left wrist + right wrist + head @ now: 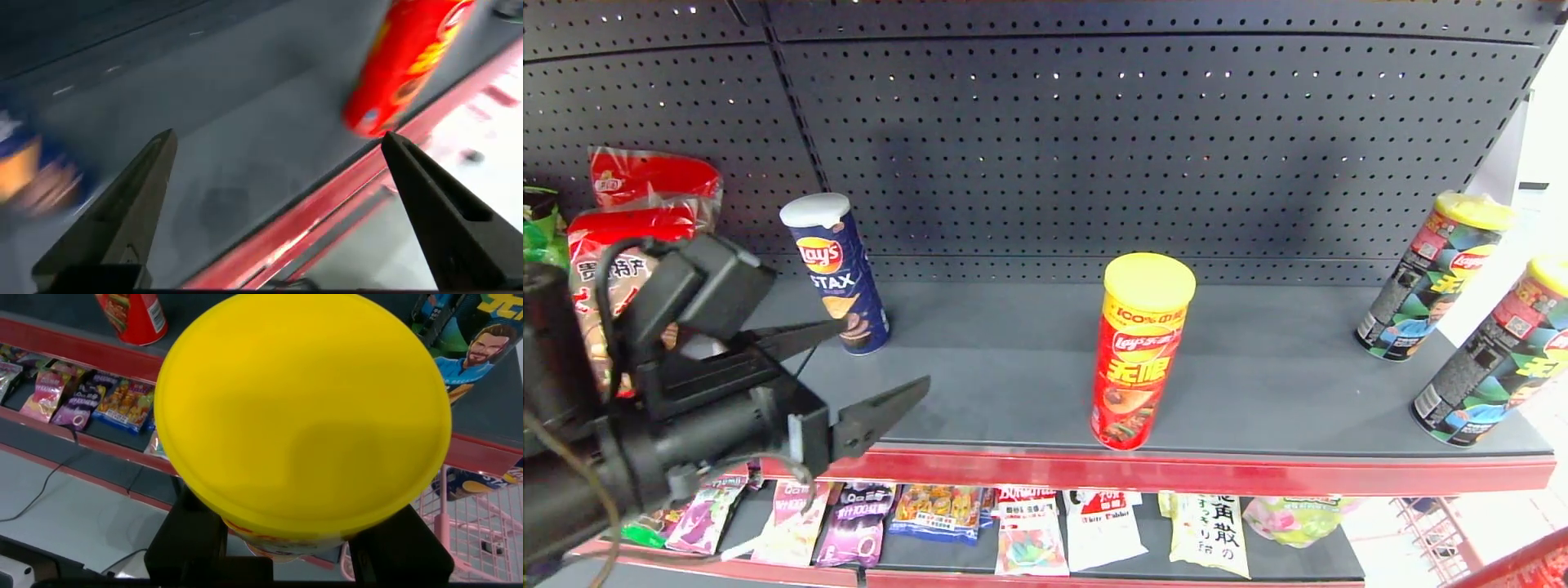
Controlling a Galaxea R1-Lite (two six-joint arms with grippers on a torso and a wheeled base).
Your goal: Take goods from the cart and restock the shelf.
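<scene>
While the left gripper hangs at the front left edge of the shelf with fingers spread wide and nothing between them, the right gripper pinches a yellow-lid can in front of the shelf, apart from it. A red can stands at the shelf's front edge, a blue can at the back left, and two black cans at the right edge.

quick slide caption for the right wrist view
Right end effector shut on a yellow-lidded can, shelf and red can beyond.
</scene>
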